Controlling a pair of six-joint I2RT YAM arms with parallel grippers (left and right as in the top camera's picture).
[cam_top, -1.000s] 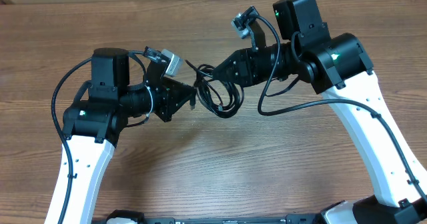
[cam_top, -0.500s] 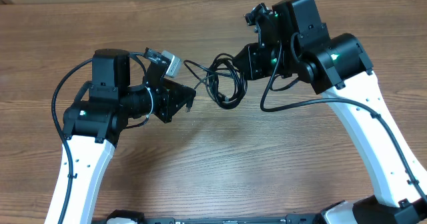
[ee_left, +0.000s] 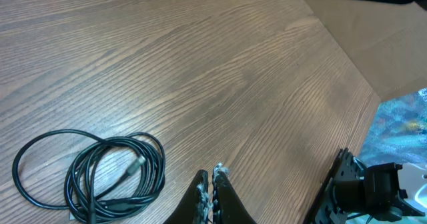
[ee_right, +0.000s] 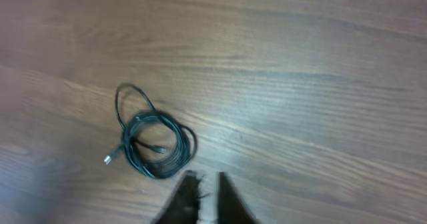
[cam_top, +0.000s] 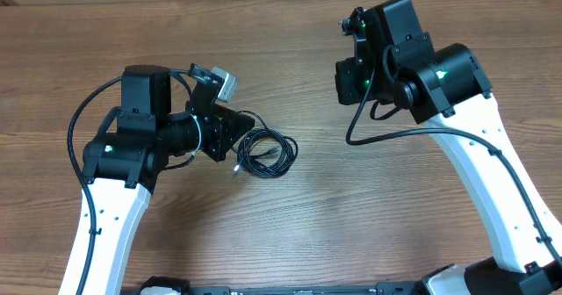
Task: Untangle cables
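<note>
The cables [cam_top: 263, 152] lie on the wooden table as one loose coil of thin black cord, with a silvery plug tip [cam_top: 235, 166] at its left edge. My left gripper [cam_top: 248, 122] is just above and left of the coil, fingers pressed together with nothing in them. In the left wrist view the coil [ee_left: 100, 177] lies left of the shut fingers [ee_left: 211, 175]. My right gripper [cam_top: 344, 82] is raised far to the right of the coil. In the blurred right wrist view its fingers [ee_right: 205, 182] show a narrow gap and are empty, and the coil [ee_right: 155, 144] lies above and left of them.
The table's far edge and a tan wall surface [ee_left: 393, 44] show at the right of the left wrist view. The right arm's base [ee_left: 367, 187] stands beyond the left fingers. Thick black arm wires [cam_top: 386, 137] hang from the right arm.
The right gripper held the coil up between the arms, then let go and pulled back up and right. The coil has dropped onto the table beside the left gripper. The left arm has not moved.
</note>
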